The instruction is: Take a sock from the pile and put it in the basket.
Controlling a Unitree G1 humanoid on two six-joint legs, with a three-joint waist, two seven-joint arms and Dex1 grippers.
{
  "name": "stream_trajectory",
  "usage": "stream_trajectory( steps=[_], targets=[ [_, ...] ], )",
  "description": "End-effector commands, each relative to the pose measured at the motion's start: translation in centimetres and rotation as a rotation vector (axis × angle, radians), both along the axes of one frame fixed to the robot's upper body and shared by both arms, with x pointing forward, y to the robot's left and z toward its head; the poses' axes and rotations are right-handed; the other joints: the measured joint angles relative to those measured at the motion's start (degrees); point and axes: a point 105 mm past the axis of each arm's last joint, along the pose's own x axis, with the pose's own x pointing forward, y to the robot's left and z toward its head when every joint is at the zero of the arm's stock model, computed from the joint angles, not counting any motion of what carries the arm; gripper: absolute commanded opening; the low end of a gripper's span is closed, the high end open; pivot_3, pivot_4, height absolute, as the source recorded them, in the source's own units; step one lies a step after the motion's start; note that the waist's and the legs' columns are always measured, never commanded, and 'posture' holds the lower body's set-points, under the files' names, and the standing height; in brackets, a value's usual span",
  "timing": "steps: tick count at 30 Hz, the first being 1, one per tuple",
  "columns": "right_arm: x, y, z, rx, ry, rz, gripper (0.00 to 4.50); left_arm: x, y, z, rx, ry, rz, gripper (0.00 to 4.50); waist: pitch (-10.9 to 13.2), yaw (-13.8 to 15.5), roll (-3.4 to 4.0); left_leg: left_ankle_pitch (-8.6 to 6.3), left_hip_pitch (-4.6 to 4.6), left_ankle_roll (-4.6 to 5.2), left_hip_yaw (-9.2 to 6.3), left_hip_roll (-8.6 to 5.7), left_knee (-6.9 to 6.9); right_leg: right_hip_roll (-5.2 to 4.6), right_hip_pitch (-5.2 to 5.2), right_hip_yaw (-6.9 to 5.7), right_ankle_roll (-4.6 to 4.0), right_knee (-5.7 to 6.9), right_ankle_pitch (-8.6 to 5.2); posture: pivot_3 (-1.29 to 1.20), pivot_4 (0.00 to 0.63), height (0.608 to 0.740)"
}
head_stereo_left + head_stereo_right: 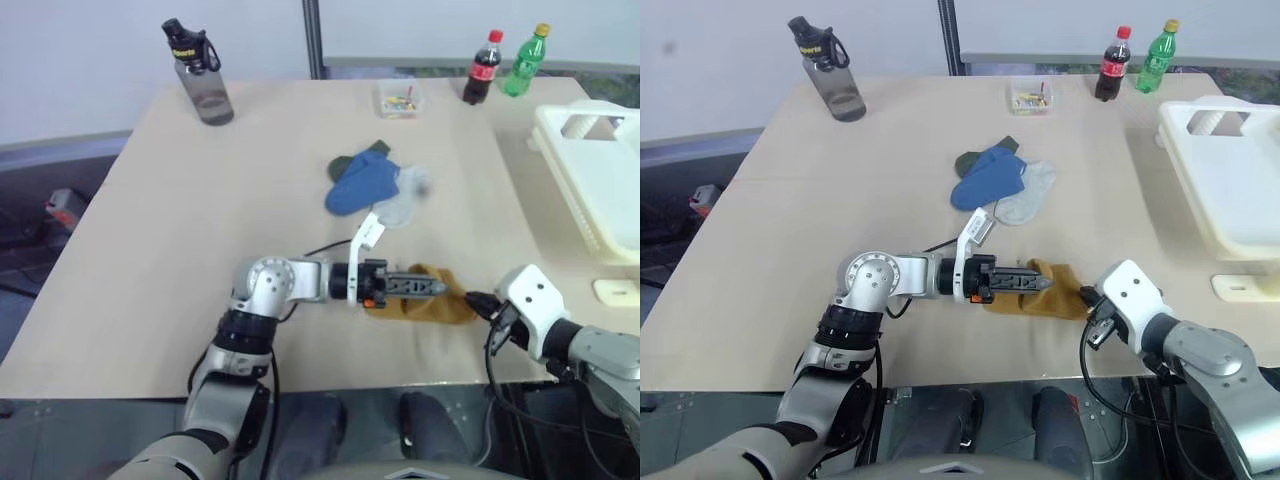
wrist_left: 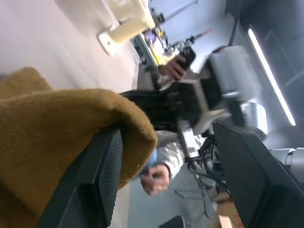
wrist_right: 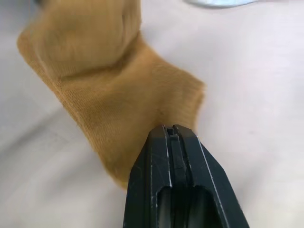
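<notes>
Left eye view puts the surface point(image 1: 180, 250) before you as the largest item: broad, pale, mostly bare toward the robot's left, with open room for a swing there. The basket point(image 1: 600, 190) sits at the surface's right-hand edge, its rim nearest the right arm; any carry to it must clear that rim, and a cream piece point(image 1: 615, 290) lies just in front of it. At the far edge stand a grey water bottle point(image 1: 200, 75), a small clear box point(image 1: 400, 100), a cola bottle point(image 1: 482, 68) and a green bottle point(image 1: 525, 60), all well apart from the work.

The pile point(image 1: 375, 185) lies mid-surface: blue, pale grey and dark green socks overlapping. The mustard sock point(image 1: 435, 305) lies apart from it, near the front edge, between the two arms.

Your left pincer point(image 1: 425, 287) reaches level across toward the right, over the sock; its wrist view shows the fingers point(image 2: 102, 166) spread, with one lying against the yellow knit. I judge this a loose hold at best. Your right pincer point(image 1: 478, 300) is closed, its tip at the sock's right-hand end, touching or just short of the cloth; whether it pinches any fabric cannot be told. A person's hand shows beyond the surface in the left wrist view.
</notes>
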Motion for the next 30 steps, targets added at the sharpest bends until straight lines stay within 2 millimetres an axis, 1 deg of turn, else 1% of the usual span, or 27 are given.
stream_trajectory(
  steps=[1, 3, 6, 8, 11, 14, 17, 21, 23, 27, 30],
  targets=[
    [0.1, 0.8, 0.3, -0.013, -0.028, 0.025, 0.02, 0.8, 3.3, 0.6, 0.031, -0.043, 0.070, 3.16, 0.00, -0.15, 0.00, -0.04, 0.03, 0.07, 0.01, 0.02, -0.02, 0.02, 0.00, 0.01, 0.00, 0.01, 0.00, 0.00, 0.150, 0.740],
    [0.5, 1.4, -0.1, -0.012, -0.022, 0.052, 0.02, 0.8, 5.5, 0.5, 0.075, -0.053, 0.108, 3.16, 0.00, -0.52, 0.02, -0.08, 0.06, 0.13, 0.01, 0.08, -0.04, 0.08, -0.01, 0.01, 0.01, 0.02, -0.01, 0.00, 0.150, 0.740],
    [1.3, 2.2, -0.7, -0.009, -0.017, 0.093, 0.02, 0.6, 8.0, 0.5, 0.120, -0.063, 0.150, 3.16, 0.00, -0.67, 0.01, -0.08, 0.06, 0.13, 0.01, 0.07, -0.06, 0.06, -0.02, 0.00, 0.00, 0.03, -0.01, 0.00, 0.150, 0.740],
    [2.0, 2.6, -1.2, -0.004, -0.011, 0.114, 0.02, 0.4, 9.0, 0.4, 0.146, -0.064, 0.172, 3.16, 0.02, -0.29, -0.01, -0.07, 0.04, 0.12, 0.01, 0.01, -0.04, 0.01, 0.00, 0.01, 0.00, 0.01, 0.00, 0.00, 0.150, 0.740],
    [2.7, 2.8, -1.8, -0.011, -0.003, 0.143, 0.02, 0.0, 9.7, -0.4, 0.191, -0.055, 0.188, 3.16, 0.01, 0.24, -0.02, 0.03, 0.02, -0.04, -0.01, -0.06, -0.03, -0.04, 0.01, -0.01, -0.01, -0.02, 0.00, 0.00, 0.150, 0.740],
    [3.0, 2.6, -2.9, -0.028, 0.034, 0.162, 0.02, -0.4, 9.5, -1.5, 0.236, -0.046, 0.183, 3.16, 0.01, 0.43, -0.02, 0.03, 0.00, -0.05, -0.08, -0.06, -0.05, -0.04, 0.00, -0.07, -0.02, -0.03, 0.01, 0.00, 0.150, 0.740],
    [2.8, 2.0, -4.4, -0.047, 0.084, 0.169, 0.02, -0.7, 8.1, -2.9, 0.298, -0.042, 0.166, 3.16, 0.00, 0.43, -0.04, 0.03, 0.01, -0.05, -0.08, -0.06, -0.06, -0.05, 0.01, -0.06, -0.02, -0.03, 0.01, 0.00, 0.150, 0.740],
    [2.6, 1.7, -5.1, -0.060, 0.108, 0.179, 0.02, -0.5, 6.7, -3.8, 0.330, -0.037, 0.158, 3.16, -0.01, 0.38, -0.05, -0.08, 0.06, 0.12, -0.06, -0.05, -0.06, -0.05, 0.09, -0.05, -0.01, -0.04, 0.00, 0.00, 0.150, 0.740],
    [2.6, 1.8, -5.2, -0.061, 0.111, 0.183, 0.02, -0.6, 6.4, -3.9, 0.336, -0.033, 0.151, 3.16, -0.02, 0.38, -0.05, -0.07, 0.07, 0.11, -0.06, -0.03, -0.06, -0.03, 0.09, -0.06, -0.01, -0.03, 0.00, 0.00, 0.150, 0.740],
    [2.3, 2.0, -5.1, -0.052, 0.117, 0.185, 0.02, -0.5, 5.2, -3.5, 0.297, -0.009, 0.129, 3.16, -0.04, 0.43, -0.08, -0.04, 0.07, 0.06, -0.06, -0.03, -0.04, -0.04, 0.10, -0.06, -0.01, -0.04, 0.00, 0.00, 0.150, 0.740],
    [2.2, 2.1, -5.2, -0.045, 0.121, 0.182, 0.02, -0.4, 3.9, -2.4, 0.208, -0.038, 0.101, 3.16, -0.04, 0.41, -0.08, 0.01, 0.07, -0.02, -0.06, -0.04, -0.03, -0.04, 0.11, -0.06, 0.00, -0.04, 0.00, 0.00, 0.150, 0.740]
  ],
)
